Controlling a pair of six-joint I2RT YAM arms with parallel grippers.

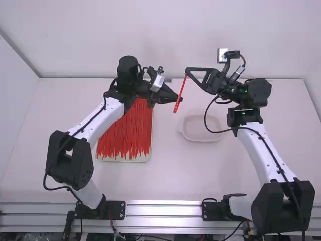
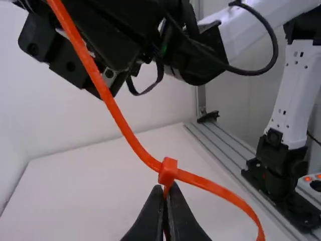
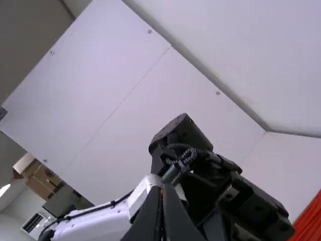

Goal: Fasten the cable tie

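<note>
two grippers share one red cable tie [image 1: 179, 96], held in the air above the table [image 1: 210, 165], between the tray [image 1: 125, 158] of spare ties [image 1: 128, 133] and the white dish [image 1: 200, 129]. the left gripper [image 2: 164, 202] has its fingers pressed together, pinching the tie just under its square head [image 2: 168, 171]. the right gripper [image 1: 187, 74], higher up and near the left one, is likewise closed, nipping the strap's far end. in the left wrist view the strap [image 2: 100, 85] runs from the head up to the right gripper, while another length leaves the head the other way and curves down out of frame. so the tail looks to be through the head and a loop formed, though the loop's size cannot be told. by my reading the step in hand is the cinching: threading done, tightening not yet. the next move calls for the right gripper to draw the tail straight along the strap's own line, away from the head, while the left one steadies the head against the pull. a sideways tug could twist the head out of that narrow pinch.
</note>
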